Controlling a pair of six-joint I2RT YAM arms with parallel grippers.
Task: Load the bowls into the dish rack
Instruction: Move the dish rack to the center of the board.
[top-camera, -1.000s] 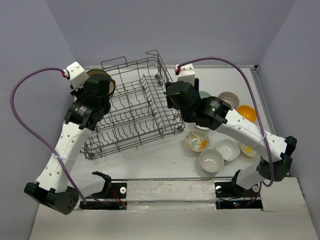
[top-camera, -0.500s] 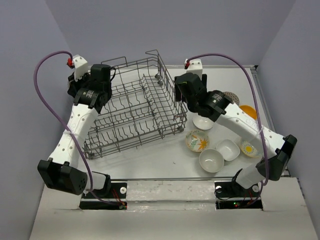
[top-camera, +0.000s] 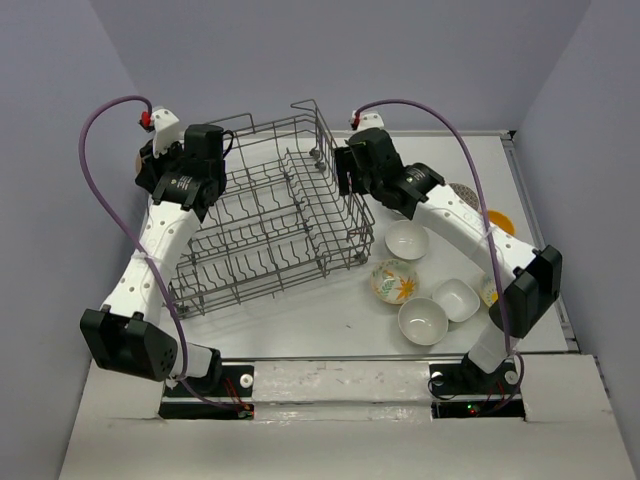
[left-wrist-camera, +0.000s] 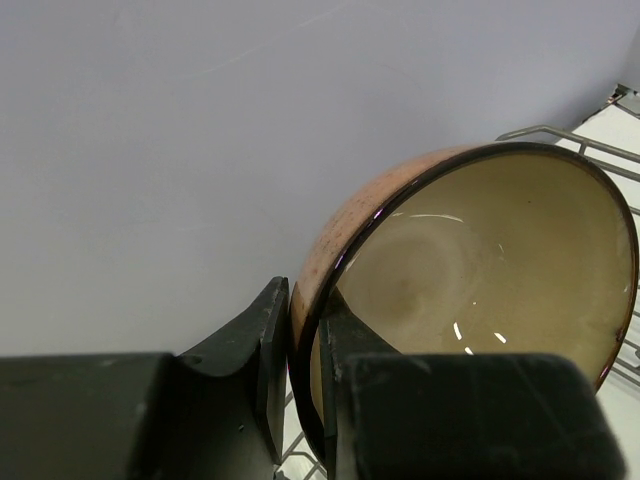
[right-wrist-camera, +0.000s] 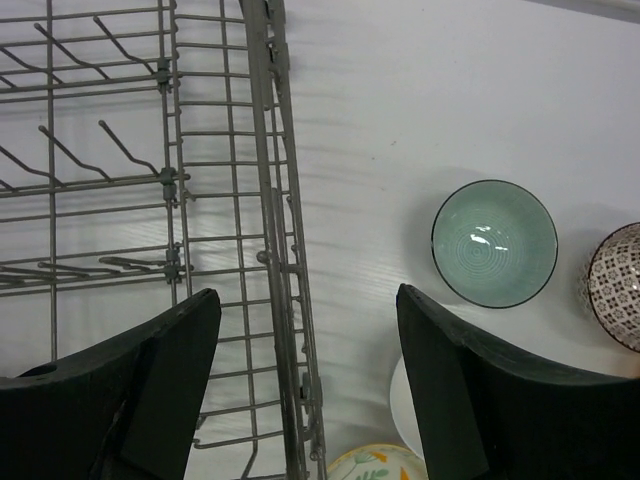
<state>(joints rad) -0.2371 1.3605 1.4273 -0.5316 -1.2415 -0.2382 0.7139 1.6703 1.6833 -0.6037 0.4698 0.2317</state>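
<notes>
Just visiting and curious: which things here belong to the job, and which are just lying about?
Job: rack; brown bowl in the left end effector; teal bowl; speckled bowl; floral bowl; orange bowl; white bowls.
Just there: table; purple cables.
</notes>
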